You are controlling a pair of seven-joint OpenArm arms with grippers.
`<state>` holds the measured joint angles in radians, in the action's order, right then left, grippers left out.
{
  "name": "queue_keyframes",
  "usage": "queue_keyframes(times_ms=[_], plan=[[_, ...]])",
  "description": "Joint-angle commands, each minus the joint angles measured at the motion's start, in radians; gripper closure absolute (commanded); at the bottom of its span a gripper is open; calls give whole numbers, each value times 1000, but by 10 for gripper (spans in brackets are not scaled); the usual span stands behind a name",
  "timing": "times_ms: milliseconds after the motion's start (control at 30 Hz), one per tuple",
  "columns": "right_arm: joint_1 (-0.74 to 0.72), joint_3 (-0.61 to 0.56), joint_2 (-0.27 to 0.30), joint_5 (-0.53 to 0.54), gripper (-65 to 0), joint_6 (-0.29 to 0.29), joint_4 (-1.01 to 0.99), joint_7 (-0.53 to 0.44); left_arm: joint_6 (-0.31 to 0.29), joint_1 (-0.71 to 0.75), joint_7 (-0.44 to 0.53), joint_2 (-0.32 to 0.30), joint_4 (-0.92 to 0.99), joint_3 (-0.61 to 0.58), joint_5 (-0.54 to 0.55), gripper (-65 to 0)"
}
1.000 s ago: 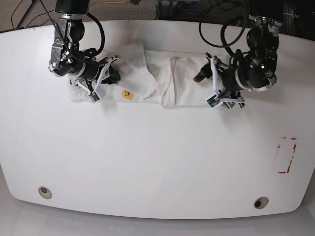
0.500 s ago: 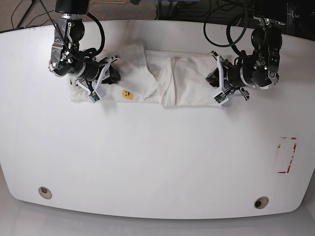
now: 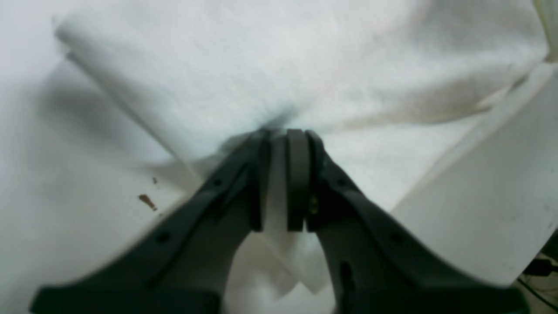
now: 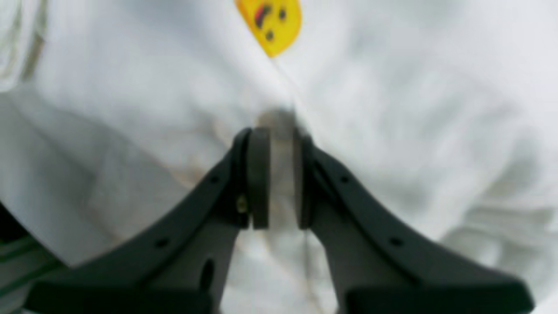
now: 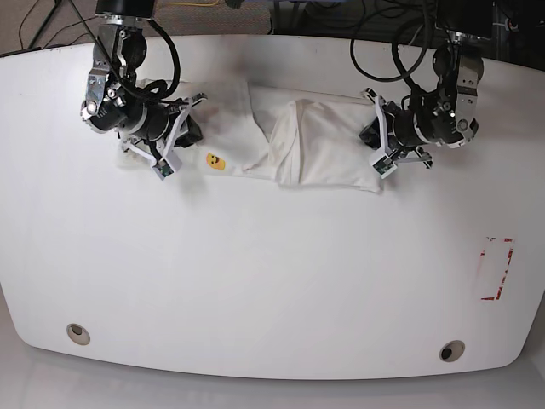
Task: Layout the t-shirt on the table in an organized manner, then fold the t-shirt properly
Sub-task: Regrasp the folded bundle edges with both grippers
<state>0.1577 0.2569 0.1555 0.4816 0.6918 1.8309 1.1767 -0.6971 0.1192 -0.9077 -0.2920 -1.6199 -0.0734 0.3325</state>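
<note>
White table (image 5: 272, 281) carried the t-shirt (image 5: 328, 153), bunched along its far edge, approx 12 o'clock.
L gripper (image 3: 279, 139) had jaws pinched on a fold at the shirt's 3 o'clock end; R gripper (image 4: 275, 135) was clamped on fabric w/ a yellow smiley (image 4: 269, 24) just beyond, at the 9 o'clock end.
</note>
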Motion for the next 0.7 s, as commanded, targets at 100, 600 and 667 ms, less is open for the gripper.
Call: queue_keyframes(times_ms=[100, 600, 667], plan=[[-43, 117, -15, 156, -166, 6, 138, 93, -1, 6, -37, -8, 25, 1, -29, -56], [-73, 531, -10, 360, -645, 6, -41, 220, -1, 6, -35, -43, 28, 33, -25, -56], [-73, 559, 14, 371, -626, 6, -112, 220, -1, 7, -35, -42, 28, 47, -25, -56]])
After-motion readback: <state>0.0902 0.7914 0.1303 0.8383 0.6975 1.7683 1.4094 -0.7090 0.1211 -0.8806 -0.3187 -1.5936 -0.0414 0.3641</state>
